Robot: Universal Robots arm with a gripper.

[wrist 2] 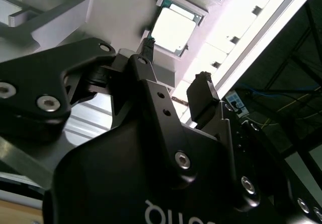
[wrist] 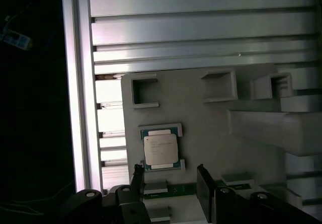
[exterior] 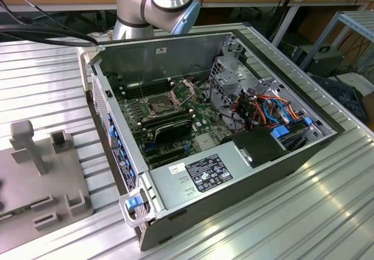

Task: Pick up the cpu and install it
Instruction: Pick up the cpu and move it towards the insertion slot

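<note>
The cpu (wrist: 161, 149) is a small square chip with a silver-grey top, lying flat in a low holder on the grey fixture plate (wrist: 201, 118). It also appears as a pale square cpu (wrist 2: 173, 30) in the second wrist view. My gripper (wrist: 171, 179) hovers above it, open, with nothing between its black fingers (wrist: 138, 176). The gripper (wrist 2: 176, 65) has one fingertip on either side of the chip's line and stands apart from it. In the exterior view the motherboard socket (exterior: 160, 103) lies inside the open computer case (exterior: 274, 166), its metal frame (exterior: 186, 87) hinged up.
The grey fixture plate (exterior: 35, 178) with raised blocks and slots lies on the ribbed aluminium table (exterior: 327, 213), to the exterior view's left of the case. Cables (exterior: 263, 111), a drive cage (exterior: 231, 67) and a power supply (exterior: 204, 172) crowd the case. The arm (exterior: 155, 3) rises behind it.
</note>
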